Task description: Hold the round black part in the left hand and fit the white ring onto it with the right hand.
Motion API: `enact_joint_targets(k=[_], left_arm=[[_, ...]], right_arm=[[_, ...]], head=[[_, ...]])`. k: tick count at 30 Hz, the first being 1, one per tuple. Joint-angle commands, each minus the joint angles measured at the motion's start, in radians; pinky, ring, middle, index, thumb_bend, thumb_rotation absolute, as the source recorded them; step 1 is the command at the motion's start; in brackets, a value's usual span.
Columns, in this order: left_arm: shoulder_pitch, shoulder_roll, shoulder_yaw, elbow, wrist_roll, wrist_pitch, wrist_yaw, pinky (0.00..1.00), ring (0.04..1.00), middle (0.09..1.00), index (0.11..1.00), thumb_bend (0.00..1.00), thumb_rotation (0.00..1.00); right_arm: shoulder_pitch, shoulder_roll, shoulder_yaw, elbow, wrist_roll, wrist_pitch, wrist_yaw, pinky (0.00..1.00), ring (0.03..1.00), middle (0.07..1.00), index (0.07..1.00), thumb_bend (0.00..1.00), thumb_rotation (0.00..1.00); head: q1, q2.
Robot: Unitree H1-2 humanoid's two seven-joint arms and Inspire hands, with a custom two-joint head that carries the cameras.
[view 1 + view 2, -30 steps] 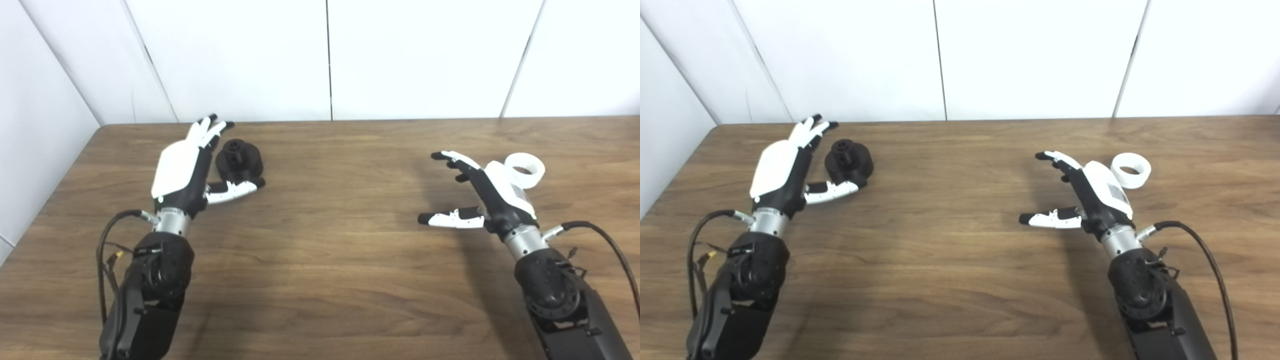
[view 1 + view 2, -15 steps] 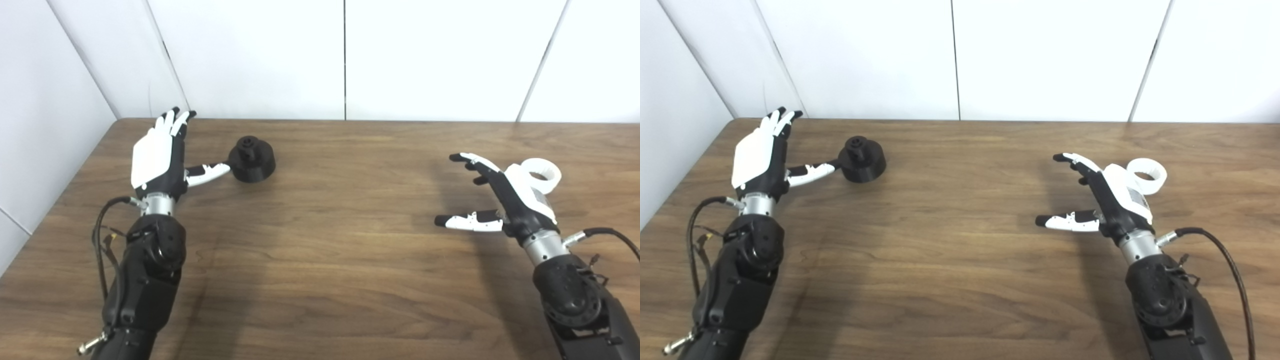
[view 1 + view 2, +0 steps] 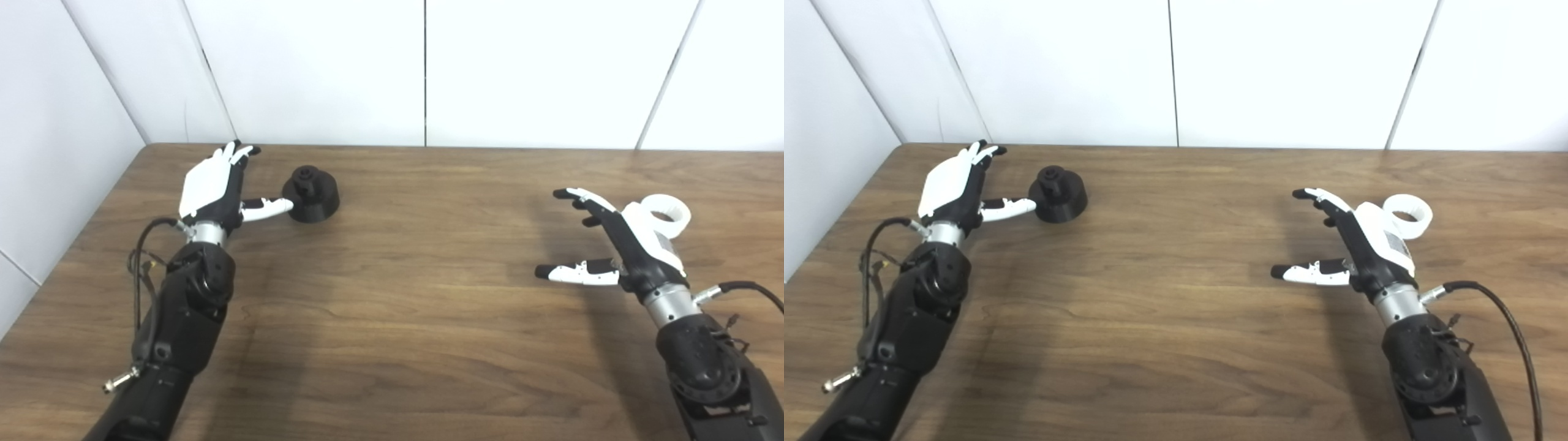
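The round black part (image 3: pixel 312 194) stands on the wooden table (image 3: pixel 398 294) at the back left, a small knob on its top. My left hand (image 3: pixel 214 187) is just left of it and open, fingers stretched toward the back wall. Its thumb tip reaches the part's left side. The white ring (image 3: pixel 666 214) lies on the table at the right, partly hidden behind my right hand (image 3: pixel 618 239). That hand is open, fingers spread and thumb pointing left, holding nothing.
White wall panels close the back and left sides of the table. A black cable (image 3: pixel 1500 312) loops off the right wrist and another (image 3: pixel 870 257) hangs by the left forearm.
The camera has swung left. My left hand drew away from the black part to the left, then came back until the thumb met it. The right hand hardly moved.
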Motion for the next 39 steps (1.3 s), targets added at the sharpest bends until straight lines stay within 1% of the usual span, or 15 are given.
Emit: enact_joint_targets(k=[1, 4, 10, 18, 21, 30, 33, 38, 39], left_arm=[[-0.061, 0.03, -0.005, -0.004, -0.008, -0.003, -0.002, 1.0, 1.0, 1.0, 0.833, 1.0, 0.53], [-0.064, 0.027, -0.014, 0.0, -0.022, -0.006, -0.01, 1.0, 1.0, 1.0, 0.818, 1.0, 0.54], [-0.072, 0.022, -0.035, 0.019, -0.022, -0.002, -0.009, 1.0, 1.0, 1.0, 0.806, 1.0, 0.51], [-0.082, 0.009, -0.062, 0.063, -0.037, -0.029, 0.001, 1.0, 1.0, 1.0, 0.821, 1.0, 0.56], [-0.088, 0.004, -0.076, 0.077, -0.034, -0.026, 0.001, 1.0, 1.0, 1.0, 0.827, 1.0, 0.57], [-0.119, -0.017, -0.101, 0.146, -0.039, -0.046, 0.034, 1.0, 1.0, 1.0, 0.83, 1.0, 0.56], [-0.132, -0.021, -0.107, 0.177, -0.043, -0.059, 0.045, 1.0, 1.0, 1.0, 0.834, 1.0, 0.56], [-0.138, -0.033, -0.105, 0.186, -0.049, -0.062, 0.064, 1.0, 1.0, 1.0, 0.792, 1.0, 0.48], [-0.138, -0.039, -0.101, 0.19, -0.051, -0.065, 0.078, 1.0, 1.0, 1.0, 0.772, 1.0, 0.45]], right_arm=[[-0.032, -0.013, -0.011, -0.034, -0.001, -0.019, -0.008, 0.74, 0.854, 0.89, 0.839, 0.87, 0.32], [-0.03, -0.013, -0.011, -0.036, -0.003, -0.021, -0.01, 0.74, 0.852, 0.889, 0.838, 0.88, 0.32], [-0.027, -0.013, -0.013, -0.04, -0.006, -0.019, -0.01, 0.74, 0.85, 0.889, 0.838, 0.87, 0.33], [-0.021, -0.012, -0.02, -0.046, -0.003, -0.022, -0.014, 0.75, 0.854, 0.886, 0.835, 0.88, 0.32], [-0.019, -0.014, -0.021, -0.051, -0.005, -0.018, -0.009, 0.75, 0.855, 0.888, 0.837, 0.88, 0.33], [-0.017, -0.017, -0.025, -0.063, -0.007, -0.003, 0.004, 0.75, 0.859, 0.894, 0.84, 0.88, 0.34], [-0.014, -0.022, -0.026, -0.067, -0.013, -0.008, 0.003, 0.74, 0.855, 0.893, 0.839, 0.88, 0.35], [-0.011, -0.029, -0.026, -0.078, -0.026, 0.0, 0.007, 0.73, 0.85, 0.892, 0.839, 0.87, 0.36], [-0.011, -0.03, -0.026, -0.078, -0.024, 0.001, 0.007, 0.73, 0.849, 0.891, 0.838, 0.87, 0.36]], head=[[0.0, 0.001], [-0.002, 0.002], [-0.006, 0.004], [-0.013, 0.009], [-0.017, 0.01], [-0.034, 0.016], [-0.035, 0.016], [-0.04, 0.021], [-0.04, 0.021]])
